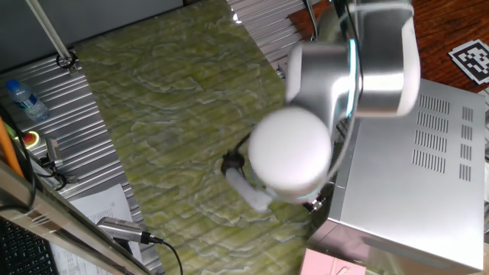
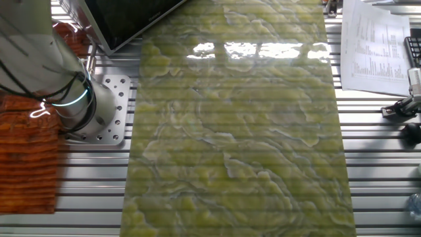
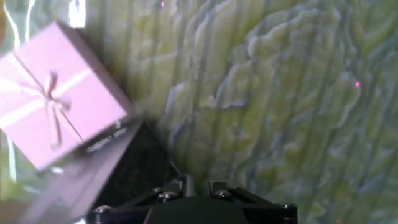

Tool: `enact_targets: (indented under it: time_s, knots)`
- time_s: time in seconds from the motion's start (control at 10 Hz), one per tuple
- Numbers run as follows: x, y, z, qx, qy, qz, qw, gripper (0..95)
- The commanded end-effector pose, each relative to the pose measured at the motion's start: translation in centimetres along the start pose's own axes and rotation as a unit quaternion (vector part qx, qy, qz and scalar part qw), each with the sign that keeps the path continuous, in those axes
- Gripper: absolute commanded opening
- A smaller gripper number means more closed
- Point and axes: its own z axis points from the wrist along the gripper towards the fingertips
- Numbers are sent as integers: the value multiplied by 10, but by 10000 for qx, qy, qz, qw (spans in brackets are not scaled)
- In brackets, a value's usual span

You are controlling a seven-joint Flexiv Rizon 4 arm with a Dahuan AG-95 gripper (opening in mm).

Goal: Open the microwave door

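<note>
Microwave casing is filling the right side of one fixed view, vent slots up, with my white arm hanging in front of it at centre. In the hand view, the microwave door is showing as a dark panel with a pale frame at lower left, beside a pink box at upper left. My hand's fingers are in sight at the bottom, nearly closed. Green marbled worktop is lying beneath.

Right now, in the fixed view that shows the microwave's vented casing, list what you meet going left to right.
Water bottle → red button → green marbled mat → robot arm → microwave.
</note>
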Motion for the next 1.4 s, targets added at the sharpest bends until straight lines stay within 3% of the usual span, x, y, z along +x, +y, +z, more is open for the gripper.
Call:
enact_targets:
  time_s: [0.1, 0.3, 0.4, 0.5, 0.9, 1.1, 1.2, 1.3, 1.4]
  knots:
    - [-3, 0, 6, 384, 745, -329, 9959, 380]
    - [-3, -1, 7, 489, 778, -438, 9948, 380]
    - [-1, -4, 10, 501, 779, -601, 9939, 190]
    - [1, -7, 13, 483, 777, -841, 9922, 380]
    - [3, -9, 16, 231, 974, -1315, 9862, 380]
    - [2, -12, 16, 147, 901, -1214, 9884, 0]
    - [0, -16, 18, 28, 754, -1361, 9878, 0]
    - [0, -16, 18, 80, 716, -1379, 9878, 190]
    - [0, -16, 18, 103, 623, -1358, 9887, 0]
